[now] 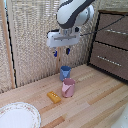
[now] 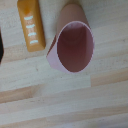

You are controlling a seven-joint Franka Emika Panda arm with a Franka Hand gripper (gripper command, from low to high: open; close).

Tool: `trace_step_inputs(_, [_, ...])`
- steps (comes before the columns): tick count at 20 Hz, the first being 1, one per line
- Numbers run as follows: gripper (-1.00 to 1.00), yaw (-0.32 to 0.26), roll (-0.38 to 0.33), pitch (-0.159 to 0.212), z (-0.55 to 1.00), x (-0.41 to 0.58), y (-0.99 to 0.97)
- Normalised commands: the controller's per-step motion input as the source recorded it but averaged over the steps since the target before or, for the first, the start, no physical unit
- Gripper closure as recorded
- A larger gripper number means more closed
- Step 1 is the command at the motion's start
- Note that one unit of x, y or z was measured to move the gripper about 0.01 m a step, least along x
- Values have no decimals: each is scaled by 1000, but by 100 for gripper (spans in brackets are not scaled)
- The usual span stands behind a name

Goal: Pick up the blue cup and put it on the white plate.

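Gripper (image 1: 61, 51) empty, fingers apart, above blue cup (image 1: 65, 73); I'd drop straight, straddle its rim, avoiding pink cup (image 1: 68, 87) touching in front.

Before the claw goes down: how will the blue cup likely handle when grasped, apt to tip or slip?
The blue cup looks small and thin-walled, so probably light and rigid. Its taper may let it slide in a loose grip. It stands upright close behind the pink cup, so a sideways nudge could tip it or knock its neighbour.
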Motion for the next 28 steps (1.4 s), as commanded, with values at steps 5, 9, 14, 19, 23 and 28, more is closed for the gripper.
trace_step_inputs(5, [-100, 0, 22, -1, -17, 383, -289])
trace_step_inputs(9, [-100, 13, 33, 10, -69, 598, -481])
trace_step_inputs(14, [-100, -3, 21, 10, -67, 596, -540])
trace_step_inputs(19, [-100, -138, 3, 70, -57, 444, -658])
trace_step_inputs(23, [-100, -169, 0, 144, -35, 229, -620])
trace_step_inputs(28, [-100, -92, 0, 124, -169, 195, -322])
